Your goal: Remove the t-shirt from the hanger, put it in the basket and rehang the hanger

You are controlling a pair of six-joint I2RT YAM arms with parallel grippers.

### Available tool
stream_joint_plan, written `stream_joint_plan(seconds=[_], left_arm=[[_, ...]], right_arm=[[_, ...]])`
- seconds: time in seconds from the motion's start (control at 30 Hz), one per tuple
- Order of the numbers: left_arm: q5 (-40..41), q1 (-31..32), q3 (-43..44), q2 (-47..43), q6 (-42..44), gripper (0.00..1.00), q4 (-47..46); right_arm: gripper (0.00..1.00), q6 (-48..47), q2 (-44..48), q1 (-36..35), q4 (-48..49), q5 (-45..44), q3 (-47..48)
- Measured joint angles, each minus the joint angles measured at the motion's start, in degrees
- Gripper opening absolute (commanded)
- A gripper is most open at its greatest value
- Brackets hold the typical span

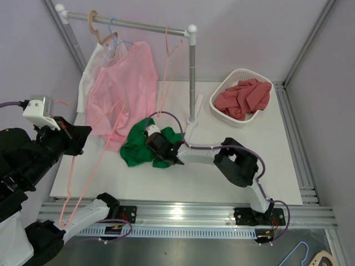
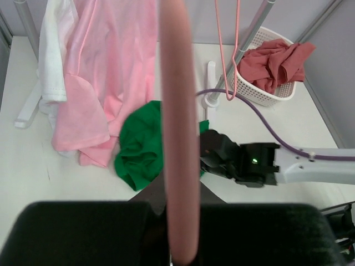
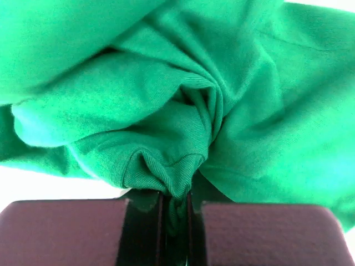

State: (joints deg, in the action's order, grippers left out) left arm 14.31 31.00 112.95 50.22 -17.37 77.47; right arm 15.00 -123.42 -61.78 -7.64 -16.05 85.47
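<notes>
**Item:** crumpled green cotton t-shirt point(image 1: 138, 148).

**Location:** heaped on the white desk point(image 1: 194, 183), left of centre, near the foot of the grey metal clothes rail point(image 1: 138, 25). Apparently free of the thin pink plastic hanger point(image 2: 178, 111); contact at the heap's left edge not excluded from above.

**Handling:** light, limp, no stiffness. Bunches and drapes rather than slides. Not fragile, but likely to snag on a hanger end if dragged. Best taken at a gathered fold or hem, thick enough to fill the jaws; a single layer liable to slip out.

**Right tool** point(image 3: 175, 213): narrow, pinched onto a bunched ridge of the green fabric, cloth visibly wedged between the two dark fingers.

**Left tool** point(image 2: 178, 238): closed around the hanger's bar, at the desk's left edge, apart from the heap.

**Also present:** pink t-shirt point(image 1: 125, 94) and white garment point(image 1: 86, 83) hanging on the rail. White plastic basket point(image 1: 239, 71) holding red cloth point(image 1: 244, 97), far right.

**Judged status:** removal seemingly done or nearly so. Next, lift the fold gently and confirm no sleeve caught on the hanger.
</notes>
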Motion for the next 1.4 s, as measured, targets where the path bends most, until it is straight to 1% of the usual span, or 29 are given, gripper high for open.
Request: stream_joint_plan(seconds=[0.07, 0.17, 0.2, 0.27, 0.33, 0.4, 0.47, 0.53, 0.63, 0.73, 0.83, 0.9, 1.07, 1.17, 1.27, 1.3, 1.33, 1.37, 1.4], left_arm=[[0.0, 0.0, -0.2, 0.4, 0.4, 0.01, -0.6], [0.3, 0.0, -2.4, 1.4, 1.4, 0.01, -5.5], [0.5, 0.0, -3.2, 1.6, 1.5, 0.01, -6.7], [1.2, 0.0, -5.2, 4.0, 2.6, 0.01, -11.2], [1.1, -1.0, -4.7, 8.5, 3.5, 0.01, -15.4], [-0.3, -2.8, -1.8, 14.8, 4.4, 0.01, -18.7], [-1.8, -4.3, 2.5, 21.2, 5.1, 0.01, -21.6], [-2.8, -5.2, 7.0, 28.4, 6.4, 0.01, -24.7], [-3.5, -6.0, 15.0, 38.1, 8.8, 0.01, -26.9], [-4.4, -7.5, 21.0, 45.0, 10.6, 0.01, -28.6], [-4.7, -9.2, 22.4, 48.3, 12.2, 0.01, -31.6], [-4.7, -10.0, 22.3, 49.5, 13.2, 0.01, -34.2], [-7.2, -10.5, 22.3, 52.4, 15.3, 0.01, -41.4], [-9.4, -10.5, 22.6, 54.8, 16.5, 0.01, -44.4], [-12.2, -10.5, 25.3, 58.6, 17.2, 0.01, -45.7], [-12.9, -10.5, 25.9, 59.8, 17.4, 0.01, -46.1], [-13.6, -10.5, 26.2, 60.6, 17.4, 0.01, -46.4], [-14.2, -10.5, 26.3, 61.3, 17.4, 0.01, -46.7], [-14.8, -10.5, 26.3, 61.9, 17.4, 0.01, -46.8]], right_arm=[[0.0, 0.9, 5.2, -0.8, -0.3, -0.3, -6.8], [0.0, 3.2, 17.0, -4.0, -6.8, -0.3, -16.7], [0.0, 3.9, 21.6, -5.6, -10.4, -0.1, -18.1], [0.0, 4.9, 29.6, -8.1, -15.8, 0.1, -17.9], [0.0, 5.3, 37.4, -9.3, -20.6, -0.1, -14.9], [0.0, 5.3, 43.4, -7.8, -25.1, -0.6, -9.2], [0.0, 4.6, 47.8, -3.3, -27.8, -1.4, -1.6], [0.0, 3.4, 49.8, 3.9, -30.2, -2.7, 6.8], [0.0, 1.6, 49.2, 16.5, -32.5, -3.9, 18.5], [0.0, 0.0, 45.4, 27.3, -35.4, -3.0, 29.4], [0.0, -1.0, 40.6, 35.6, -36.7, -0.2, 37.4], [0.0, -1.6, 36.9, 40.0, -36.7, 1.2, 40.8], [0.0, -1.7, 29.7, 47.5, -35.4, 2.9, 41.2], [0.0, -1.3, 26.9, 51.6, -32.5, 3.9, 36.9], [0.0, -0.1, 23.9, 56.0, -31.5, 5.7, 33.3], [0.14, 0.2, 22.4, 57.0, -31.1, 6.2, 33.0], [0.25, 0.5, 20.9, 58.0, -30.9, 6.3, 32.8], [0.33, 0.9, 19.5, 58.6, -30.9, 6.3, 32.6], [0.46, 1.2, 18.4, 58.8, -30.8, 6.3, 32.5]])
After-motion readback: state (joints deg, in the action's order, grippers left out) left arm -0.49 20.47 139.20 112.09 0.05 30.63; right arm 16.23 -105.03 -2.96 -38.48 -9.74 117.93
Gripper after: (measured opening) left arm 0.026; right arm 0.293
